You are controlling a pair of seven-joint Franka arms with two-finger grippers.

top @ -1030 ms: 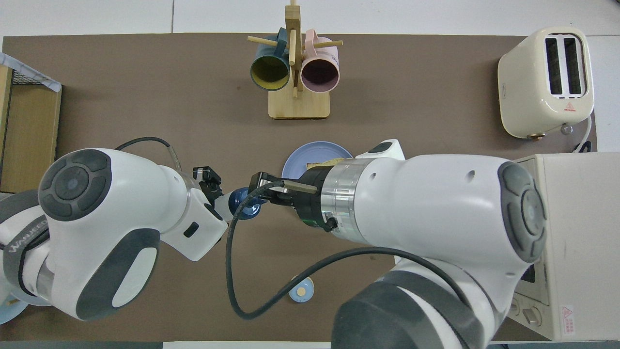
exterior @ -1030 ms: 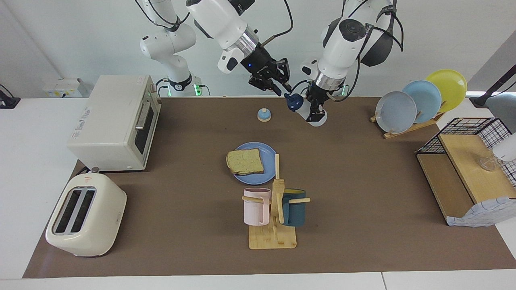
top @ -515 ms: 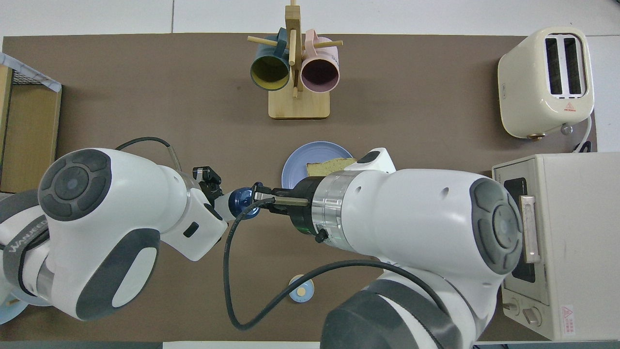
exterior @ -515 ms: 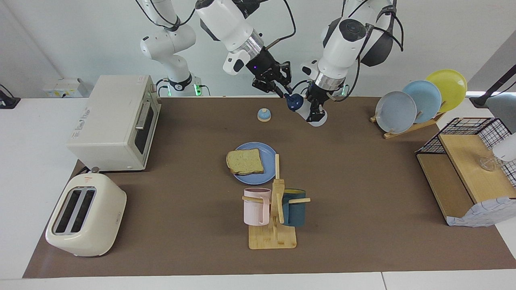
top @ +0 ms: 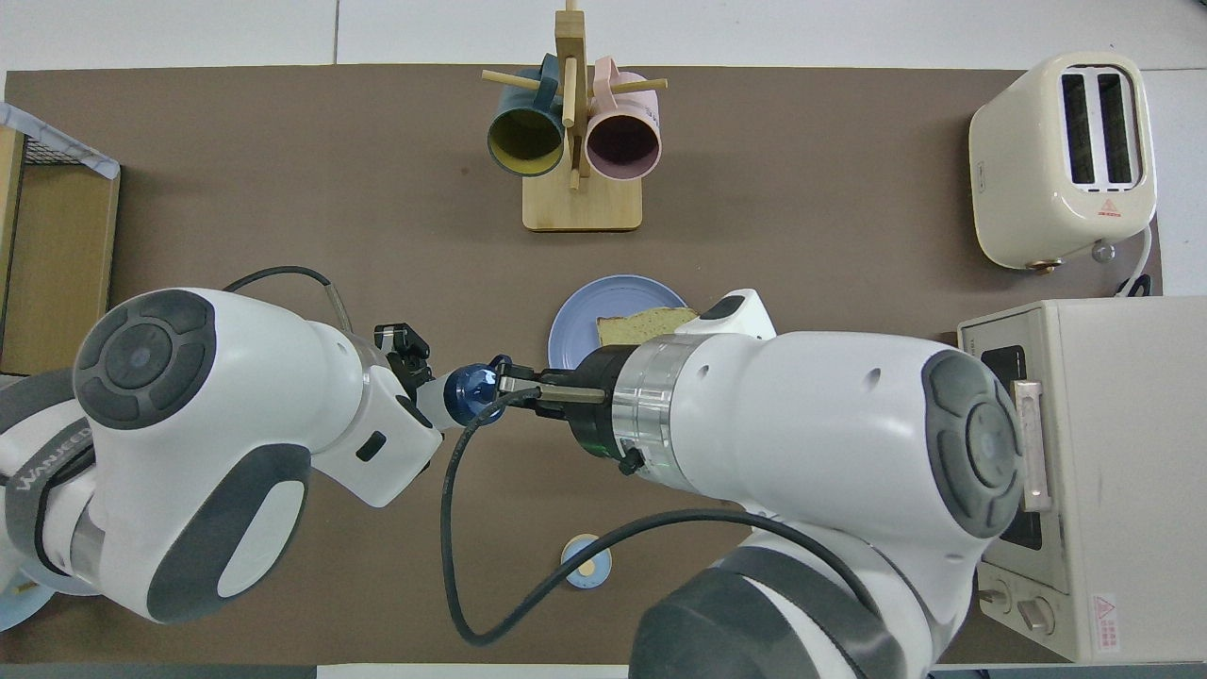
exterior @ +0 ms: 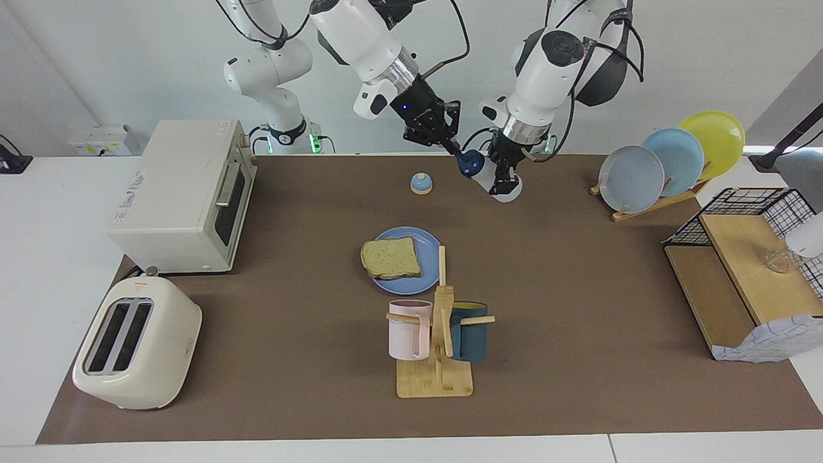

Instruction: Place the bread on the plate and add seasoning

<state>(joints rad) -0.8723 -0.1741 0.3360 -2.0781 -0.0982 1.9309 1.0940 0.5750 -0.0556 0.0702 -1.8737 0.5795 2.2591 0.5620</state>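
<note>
While the big appliances sit idle toward the right arm's end of the table, the toaster oven (exterior: 183, 196) nearer the robots and the pop-up toaster (exterior: 136, 352) farther out, I have both arms raised together over the mat's robot-side edge. The mug rack (exterior: 437, 341) stands just farther from the robots than the plate (exterior: 424, 247). The bread (exterior: 391, 258) already lies on that plate, overhanging its rim a little toward the right arm's end, so I judge the first half done.

The left gripper (exterior: 503, 175) is clamped on the body of the seasoning (exterior: 485, 179), which is held up in the air, tilted with its navy cap (top: 471, 394) pointing at the right gripper (exterior: 450, 143). The right gripper's tips are at the cap; whether they have closed on it I cannot tell.

The step in hand looks like getting the cap open. I would keep the left grip firm and motionless so the translucent bottle does not slip, line the right fingers squarely on the cap, and pull or twist along the bottle's axis. I would keep the bottle away from the small bell (exterior: 421, 184) below and only then carry it over the bread.
</note>
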